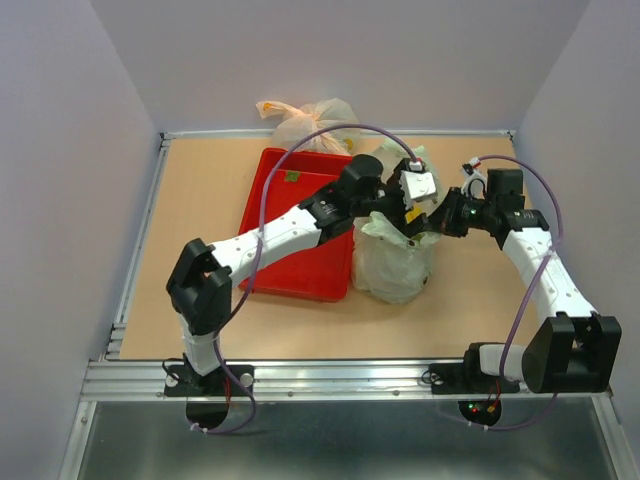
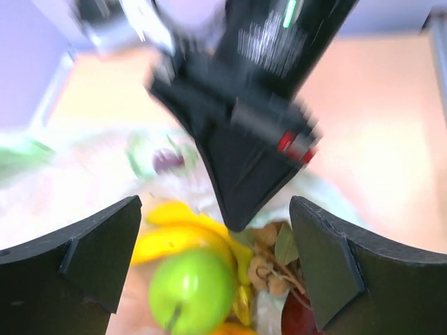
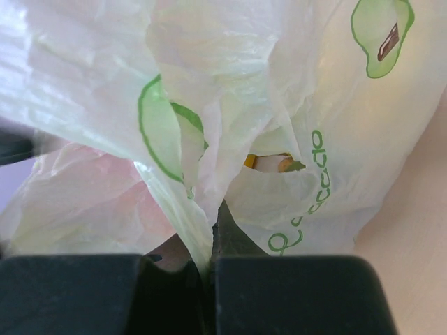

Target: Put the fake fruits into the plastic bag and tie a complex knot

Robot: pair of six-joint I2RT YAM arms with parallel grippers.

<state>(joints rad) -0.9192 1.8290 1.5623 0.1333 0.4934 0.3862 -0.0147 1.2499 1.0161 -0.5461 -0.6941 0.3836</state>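
Pinching thin pale-green plastic bag point(image 3: 300, 105), right gripper point(image 3: 209, 271) clamped tight; left gripper point(image 2: 214, 234) spread wide over green plastic apple point(image 2: 192, 289).

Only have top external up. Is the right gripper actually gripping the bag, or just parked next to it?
Observer: Gripping. In the right wrist view the right gripper is shut on a fold of the plastic bag, with the film pinched between its fingers.
Operator: Left gripper holding anything?
Observer: No. In the left wrist view the left gripper is open with nothing between its fingers. It hovers over the bag's mouth, and the green apple sits inside below it.
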